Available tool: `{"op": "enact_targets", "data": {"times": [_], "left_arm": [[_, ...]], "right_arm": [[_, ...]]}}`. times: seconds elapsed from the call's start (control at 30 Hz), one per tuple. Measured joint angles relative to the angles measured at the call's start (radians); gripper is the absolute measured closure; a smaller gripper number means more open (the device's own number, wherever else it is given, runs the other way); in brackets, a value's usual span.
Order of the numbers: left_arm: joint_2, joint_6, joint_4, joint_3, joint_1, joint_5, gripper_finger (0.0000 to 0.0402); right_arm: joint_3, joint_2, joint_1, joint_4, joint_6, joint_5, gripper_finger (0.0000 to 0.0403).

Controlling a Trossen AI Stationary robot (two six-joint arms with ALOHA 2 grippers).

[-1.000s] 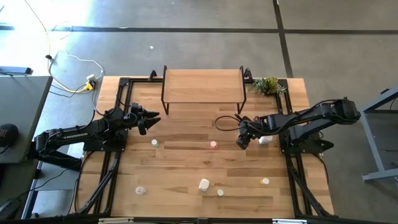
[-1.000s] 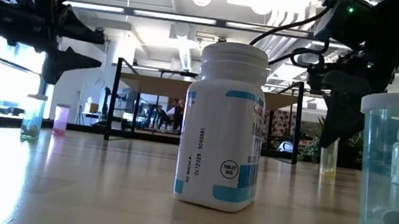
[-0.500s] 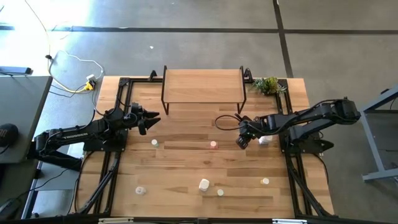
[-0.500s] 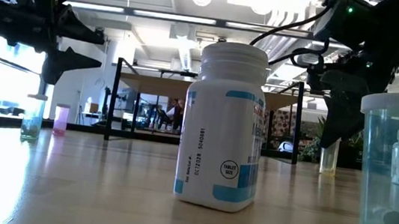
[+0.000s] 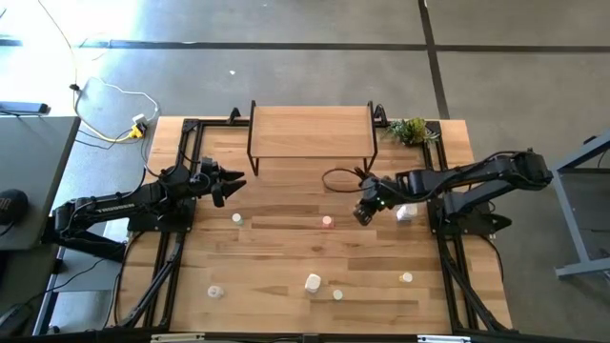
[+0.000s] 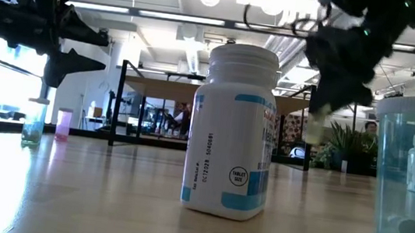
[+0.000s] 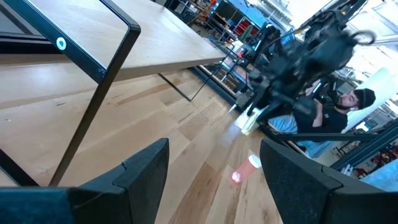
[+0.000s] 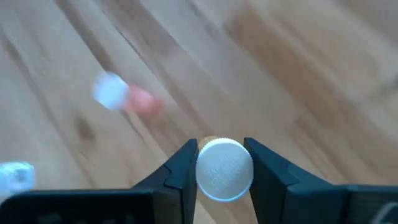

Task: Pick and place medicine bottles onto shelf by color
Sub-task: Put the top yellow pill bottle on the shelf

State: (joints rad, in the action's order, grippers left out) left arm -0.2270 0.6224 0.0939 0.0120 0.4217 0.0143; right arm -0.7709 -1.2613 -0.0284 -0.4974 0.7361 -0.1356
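High view has the shelf (image 5: 311, 131) at the worktop's (image 5: 286, 267) far edge and the right gripper (image 5: 365, 209) just in front of it, clamped on a small bottle (image 8: 224, 169) lifted clear; carry it level and set it down upright. Left gripper (image 5: 232, 184) waits with fingers apart. Only the right wrist view shows the white cap pinched squarely between both fingers.

The wooden table (image 5: 286, 257) carries the shelf (image 5: 310, 131) at its far edge, with a small green plant (image 5: 412, 131) just beside it. Standing on the tabletop are a green bottle (image 5: 237, 218), a pink bottle (image 5: 327, 221), a white bottle (image 5: 405, 213), and 4 more near the front edge (image 5: 215, 291) (image 5: 313, 282) (image 5: 337, 294) (image 5: 407, 278).
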Motion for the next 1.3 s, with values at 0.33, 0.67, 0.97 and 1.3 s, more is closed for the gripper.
{"op": "enact_targets", "data": {"times": [0.33,0.67,0.97,1.3], "left_arm": [[0.0,-0.006,0.0,0.0,0.0,0.0,0.0161],[0.0,-0.074,0.001,0.0,0.0,0.0,0.0161],[0.0,-0.076,0.0,0.0,0.0,0.0,0.0161],[0.0,-0.076,0.001,0.0,0.0,0.0,0.0161]], "right_arm": [[-0.298,0.0,0.023,-0.115,-0.174,-0.201,0.0304],[-0.517,-0.003,0.22,-0.239,-0.475,-0.264,0.0304],[-0.571,-0.003,0.491,-0.246,-0.719,-0.178,0.0304],[-0.571,-0.089,0.672,-0.243,-0.777,-0.039,0.0304]]}}
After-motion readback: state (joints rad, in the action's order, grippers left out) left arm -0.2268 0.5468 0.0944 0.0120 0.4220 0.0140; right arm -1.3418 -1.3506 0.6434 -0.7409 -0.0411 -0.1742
